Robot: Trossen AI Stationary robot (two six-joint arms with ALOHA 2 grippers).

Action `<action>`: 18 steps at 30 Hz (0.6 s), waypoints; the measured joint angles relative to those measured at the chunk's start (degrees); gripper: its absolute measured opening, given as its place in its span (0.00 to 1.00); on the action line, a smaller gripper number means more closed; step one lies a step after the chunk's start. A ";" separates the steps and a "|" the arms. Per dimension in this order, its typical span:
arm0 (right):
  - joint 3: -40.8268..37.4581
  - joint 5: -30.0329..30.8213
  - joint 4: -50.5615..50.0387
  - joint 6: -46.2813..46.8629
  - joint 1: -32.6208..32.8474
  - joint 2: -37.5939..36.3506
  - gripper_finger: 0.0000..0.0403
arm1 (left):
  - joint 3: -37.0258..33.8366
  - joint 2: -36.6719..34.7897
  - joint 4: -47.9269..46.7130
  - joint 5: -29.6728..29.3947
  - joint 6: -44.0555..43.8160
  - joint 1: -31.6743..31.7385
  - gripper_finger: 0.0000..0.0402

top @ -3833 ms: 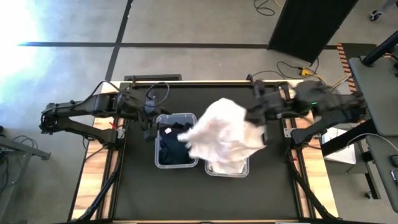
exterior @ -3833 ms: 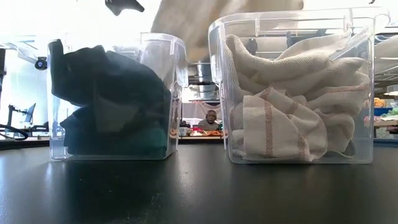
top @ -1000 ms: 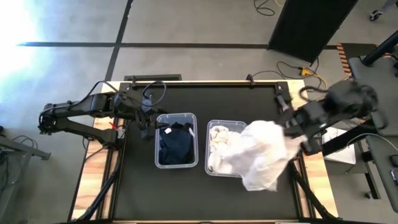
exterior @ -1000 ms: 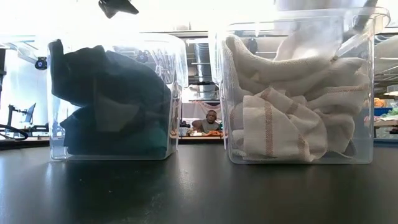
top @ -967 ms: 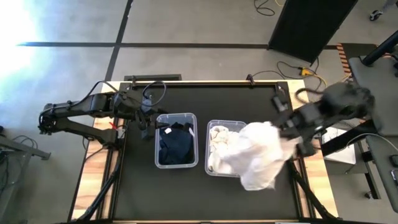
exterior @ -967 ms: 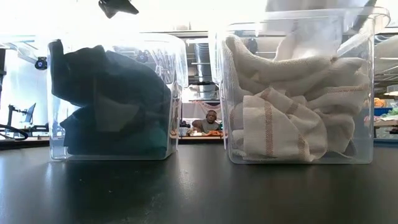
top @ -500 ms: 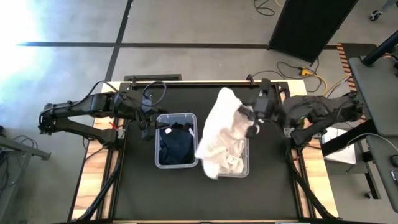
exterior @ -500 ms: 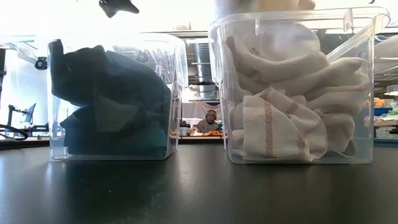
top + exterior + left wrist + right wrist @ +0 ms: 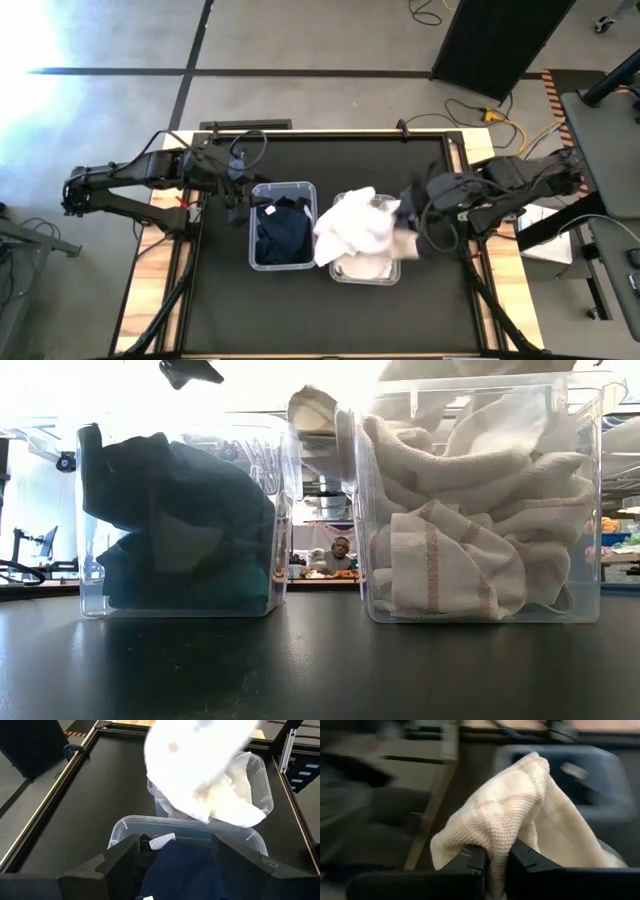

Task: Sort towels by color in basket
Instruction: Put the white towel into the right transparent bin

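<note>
Two clear bins stand side by side. The left bin (image 9: 283,238) holds dark navy towels (image 9: 200,870). The right bin (image 9: 366,268) holds cream towels (image 9: 470,550), one with reddish stripes. My right gripper (image 9: 407,215) is over the right bin's right side, shut on a white waffle-weave towel (image 9: 355,228). That towel is bunched over this bin, with a flap over its left rim (image 9: 315,410). My left gripper (image 9: 237,200) is open and waits at the dark bin's left edge, above the navy towels (image 9: 174,845). My right gripper pinches a bunched fold of the white towel (image 9: 495,845) between its two fingers (image 9: 470,865). It comes from the table's right side. The rest of the cloth spreads away from the fingers over the right bin, slack, with one flap past the bin's left rim.
The black tabletop (image 9: 330,310) is bare near and far of the two bins. Wooden side rails (image 9: 160,250) border the table. A person shows far off in the room behind, between the bins (image 9: 338,552).
My right gripper swung the white towel from the table's right side toward the far left across the right bin, then came back and down over it. The towel, first hanging by the bin's near right corner, was flung leftward and is now bunched on the bin.
</note>
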 joint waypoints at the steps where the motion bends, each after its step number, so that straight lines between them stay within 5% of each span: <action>1: -0.10 -5.17 0.87 0.84 0.02 0.38 0.07 | 0.00 0.02 0.24 0.00 0.00 0.00 0.58; 8: -0.84 -30.19 15.55 -4.23 0.11 7.10 0.07 | -0.02 0.02 3.20 -0.02 0.52 0.00 0.58; 11: -0.77 -29.57 13.47 -7.65 -1.97 10.96 0.07 | -0.02 -0.25 4.37 0.02 2.03 0.00 0.58; 18: -2.46 -17.54 2.16 -4.42 -7.92 22.00 0.07 | -0.02 -3.57 4.56 0.00 2.58 0.00 0.58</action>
